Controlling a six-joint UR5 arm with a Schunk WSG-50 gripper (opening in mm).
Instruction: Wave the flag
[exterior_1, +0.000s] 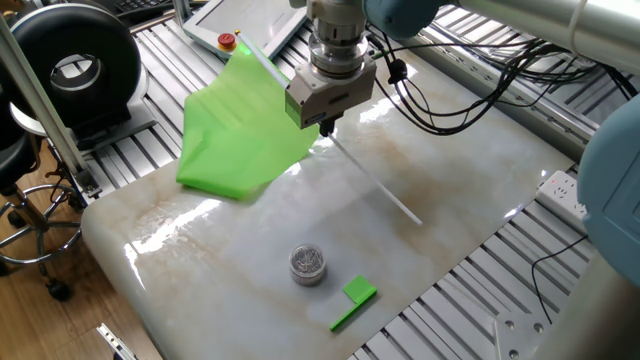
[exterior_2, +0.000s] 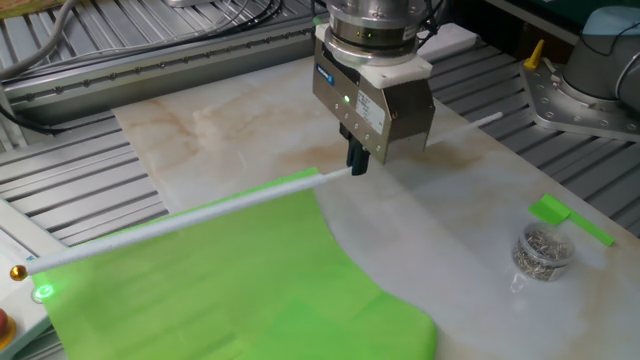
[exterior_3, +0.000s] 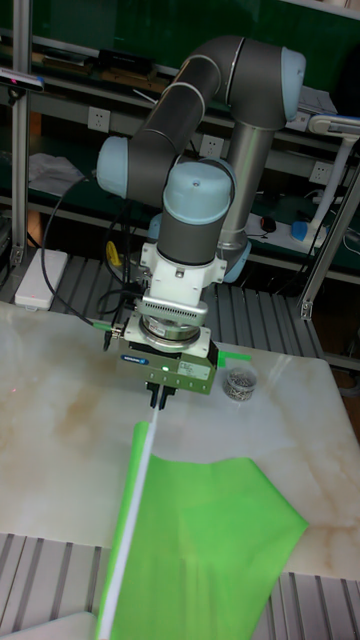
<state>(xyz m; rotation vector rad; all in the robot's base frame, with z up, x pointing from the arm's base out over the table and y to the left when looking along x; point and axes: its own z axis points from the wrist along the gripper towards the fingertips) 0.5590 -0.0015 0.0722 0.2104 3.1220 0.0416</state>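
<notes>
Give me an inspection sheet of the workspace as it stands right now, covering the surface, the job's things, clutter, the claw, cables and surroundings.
Surface: pale marbled table, brownish stains, glare patches.
Job's things: flag, green sheet drooping toward the table's edge, white stick slanting across the table.
Clutter: small clear jar with metallic contents; small green block with strip beside it.
Claw: claw shut on the flag's stick near the sheet.
Cables: black cables looping behind the arm.
Surroundings: slatted metal frame; black round device; pendant with red button; wall sockets.
</notes>
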